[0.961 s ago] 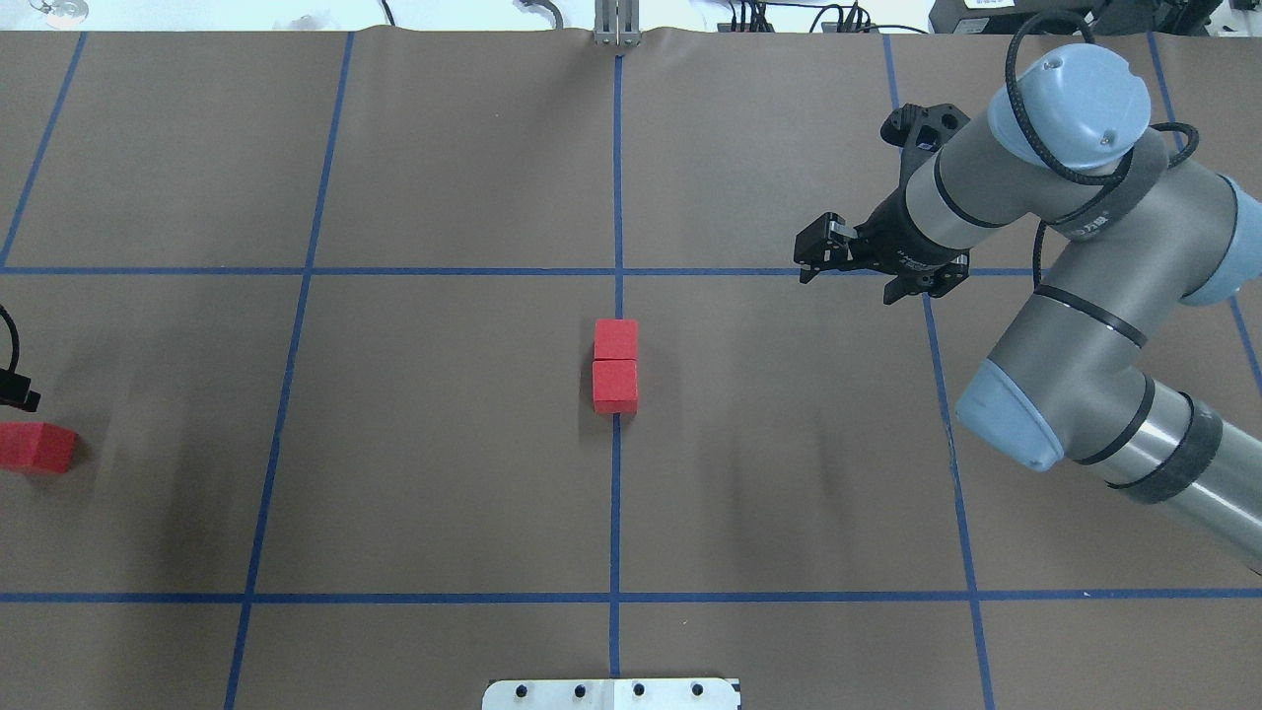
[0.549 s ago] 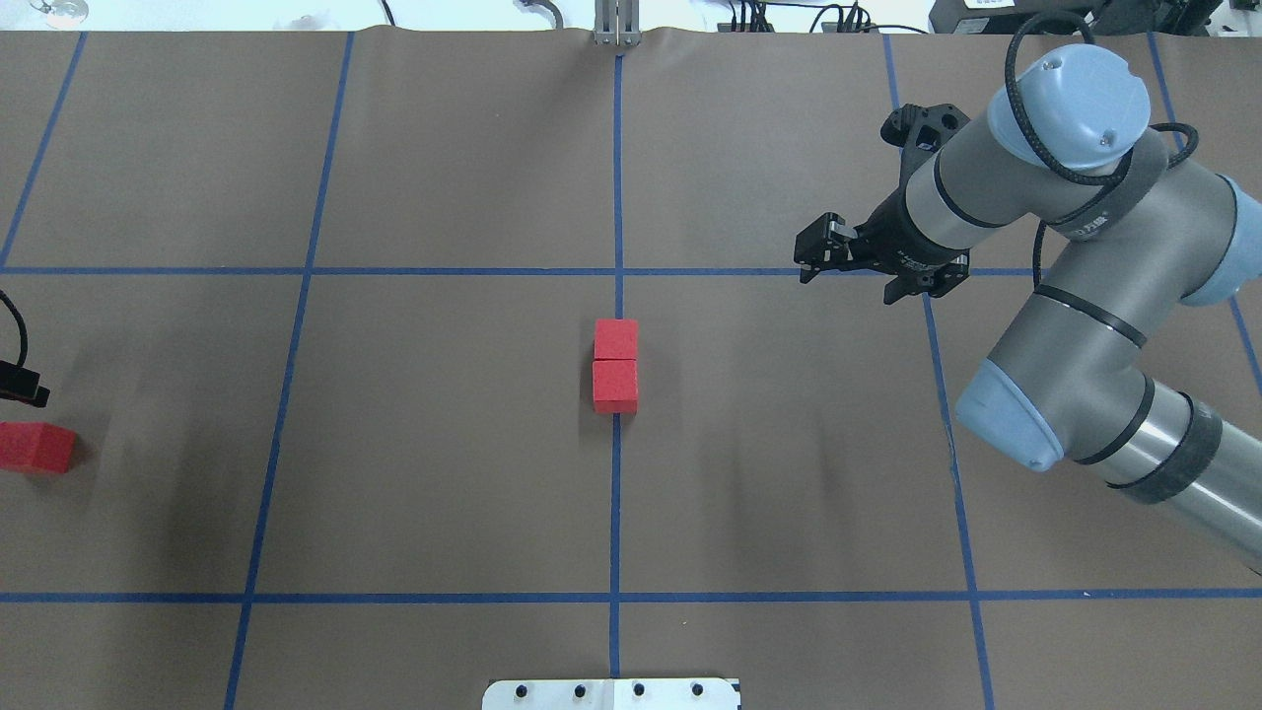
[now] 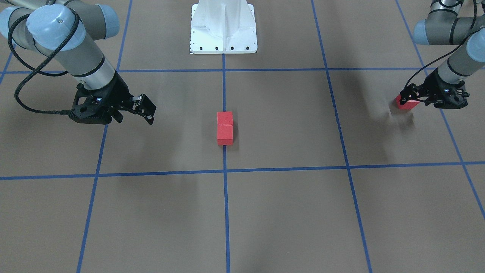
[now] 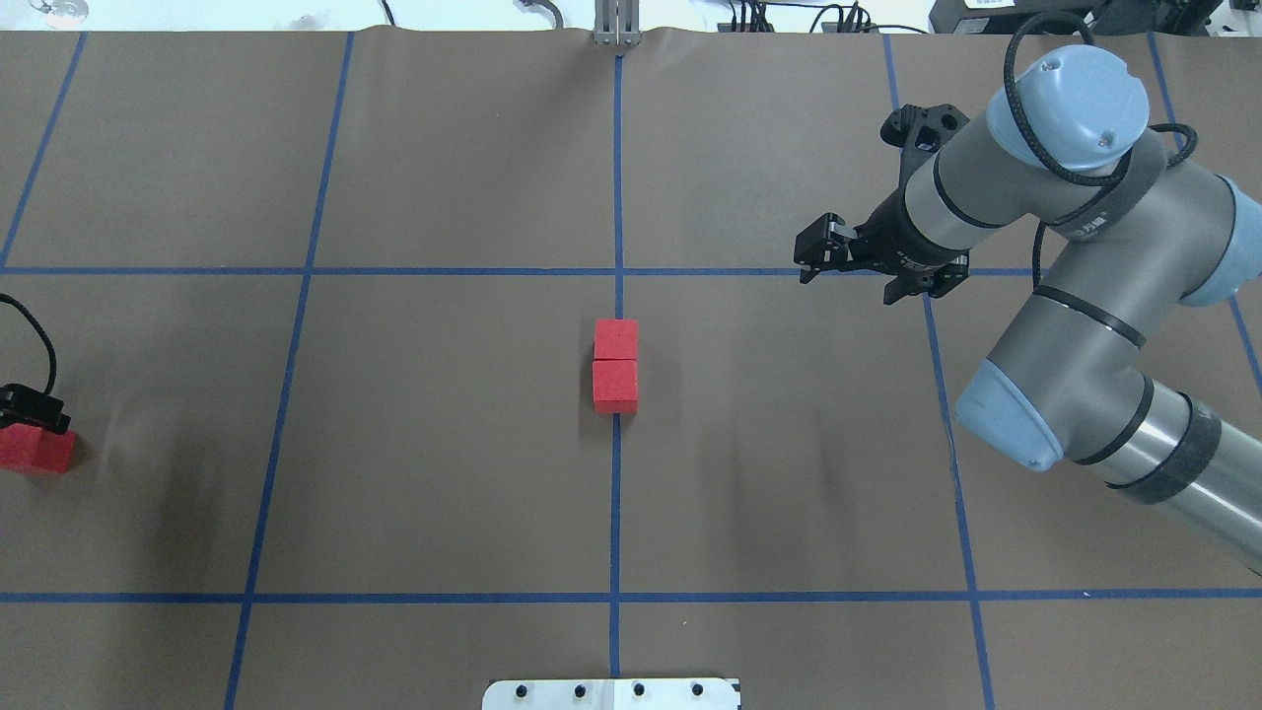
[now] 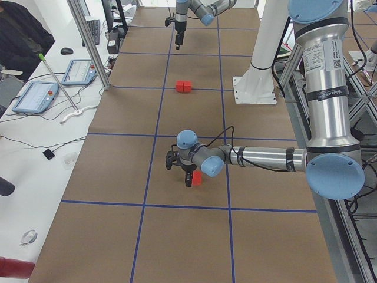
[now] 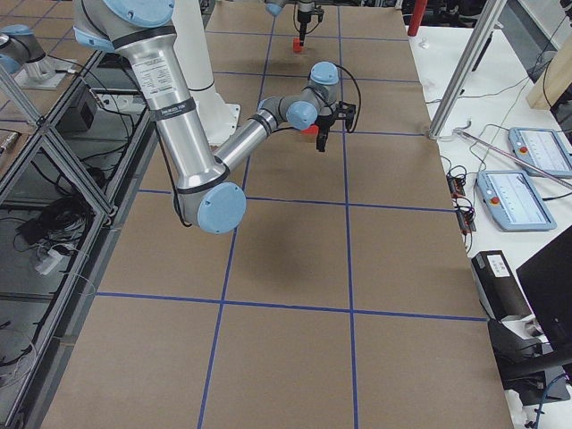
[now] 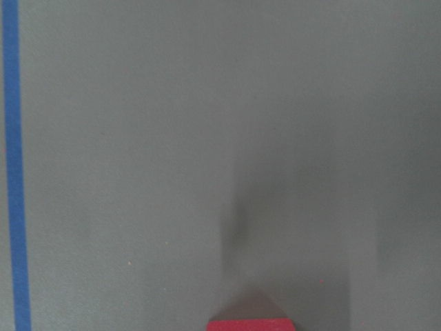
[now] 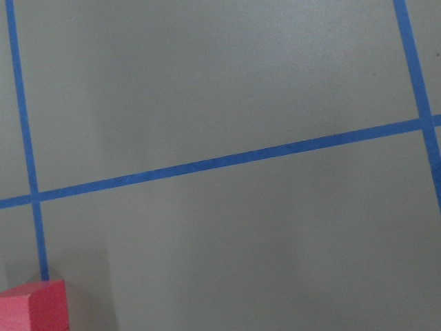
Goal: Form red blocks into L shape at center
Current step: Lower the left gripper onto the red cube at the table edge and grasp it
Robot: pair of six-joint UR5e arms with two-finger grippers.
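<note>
Red blocks number three. In the front-facing view two of them sit touching, one behind the other, on the middle tape line at the center of the frame, while the third block lies far off at the right edge of the tabletop, partly under the left jaws. Those jaws stand wide around it and do not yet pinch it. At the left of that frame the right jaws hang well apart from the pair, spread with nothing between them. The overhead view shows the pair in mid-frame as a straight two-block column, and the third block at the far left edge with the left jaws just above it. The left-side view puts that block just beside the near arm's wrist. The left wrist view catches only a red sliver at its bottom edge, so alignment is hard to judge. The likely troubles are several. An off-centre close would shove or twist the third block rather than seize it, and a weak hold could drop it on the long carry. Setting it down too tight could knock the seated pair crooked. Landing it at the column's end would make a bar, not an L.
</note>
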